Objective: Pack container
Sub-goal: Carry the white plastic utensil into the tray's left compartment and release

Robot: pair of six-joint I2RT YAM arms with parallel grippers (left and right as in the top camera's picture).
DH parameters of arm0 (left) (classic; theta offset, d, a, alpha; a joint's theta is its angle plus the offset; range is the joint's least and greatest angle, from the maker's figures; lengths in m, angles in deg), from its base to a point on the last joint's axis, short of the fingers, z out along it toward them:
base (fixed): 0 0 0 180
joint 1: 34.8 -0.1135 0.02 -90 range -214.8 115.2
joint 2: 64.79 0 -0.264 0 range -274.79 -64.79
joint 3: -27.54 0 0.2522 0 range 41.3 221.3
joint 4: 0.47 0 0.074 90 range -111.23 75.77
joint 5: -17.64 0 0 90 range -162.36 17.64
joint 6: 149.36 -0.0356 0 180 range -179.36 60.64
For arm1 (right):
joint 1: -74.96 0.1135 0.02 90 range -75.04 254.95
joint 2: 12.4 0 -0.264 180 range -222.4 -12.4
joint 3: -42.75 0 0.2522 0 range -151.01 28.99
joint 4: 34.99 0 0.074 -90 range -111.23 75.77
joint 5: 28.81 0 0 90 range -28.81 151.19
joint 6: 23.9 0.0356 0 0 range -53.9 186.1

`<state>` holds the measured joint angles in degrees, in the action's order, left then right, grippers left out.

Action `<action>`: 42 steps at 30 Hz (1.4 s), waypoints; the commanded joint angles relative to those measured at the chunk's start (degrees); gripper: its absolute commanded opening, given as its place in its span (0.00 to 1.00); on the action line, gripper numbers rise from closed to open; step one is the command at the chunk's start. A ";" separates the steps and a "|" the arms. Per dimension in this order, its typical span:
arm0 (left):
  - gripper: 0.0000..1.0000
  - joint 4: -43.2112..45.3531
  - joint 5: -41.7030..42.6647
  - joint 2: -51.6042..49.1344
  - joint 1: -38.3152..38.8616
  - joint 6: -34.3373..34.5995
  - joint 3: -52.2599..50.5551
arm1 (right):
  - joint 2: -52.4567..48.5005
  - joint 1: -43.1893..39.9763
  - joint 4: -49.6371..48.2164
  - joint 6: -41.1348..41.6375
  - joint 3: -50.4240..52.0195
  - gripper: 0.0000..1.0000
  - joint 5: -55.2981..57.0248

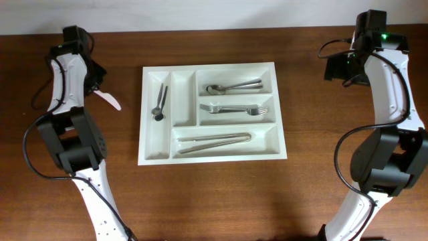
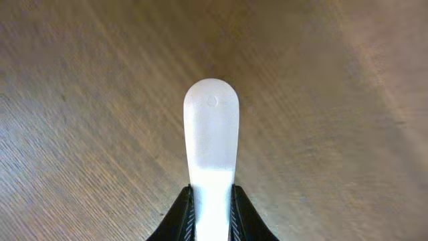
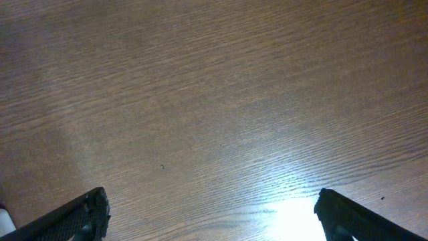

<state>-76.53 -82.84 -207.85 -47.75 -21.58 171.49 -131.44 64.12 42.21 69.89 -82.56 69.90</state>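
white container [image 1: 207, 66] at tabletop [image 1: 214, 201] centre, metal cutlery [image 1: 231, 107] in four slots. beside it, left claw [image 2: 212, 195] clamped on a white plastic utensil [image 2: 211, 134]; right claw [image 3: 210, 214] spread wide, empty. could pivot or slip in transit — pinched only at one end.

We read no text or number on the container [image 1: 182, 100] or elsewhere; the white plastic handle [image 2: 210, 137] shows only a blank circle.

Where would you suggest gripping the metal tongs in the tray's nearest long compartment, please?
Probably mid-length on the tongs, coming straight down from above: they lie flat along the container's long compartment, walls block the sides, and fingers can close across both slim arms.
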 commanded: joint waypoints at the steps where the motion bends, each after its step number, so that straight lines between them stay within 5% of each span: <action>1: 0.02 -0.52 0.20 -0.28 -0.50 -4.94 3.48 | 1.14 0.31 0.02 -0.37 -0.52 0.99 -0.13; 9: 0.02 -1.90 0.79 -0.28 -0.44 -7.30 6.34 | 1.14 0.31 0.02 -0.37 -0.52 0.99 -0.13; 21: 0.02 -3.98 13.92 -0.28 1.75 -15.17 15.52 | 1.14 0.31 0.02 -0.37 -0.52 0.99 -0.13; 42: 0.02 -17.11 13.73 -0.28 22.03 -18.27 20.50 | 1.14 0.31 0.02 -0.37 -0.52 0.99 -0.13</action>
<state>-92.25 -69.11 -207.85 -27.82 -37.80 190.48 -131.44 64.12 42.21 69.91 -82.56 69.87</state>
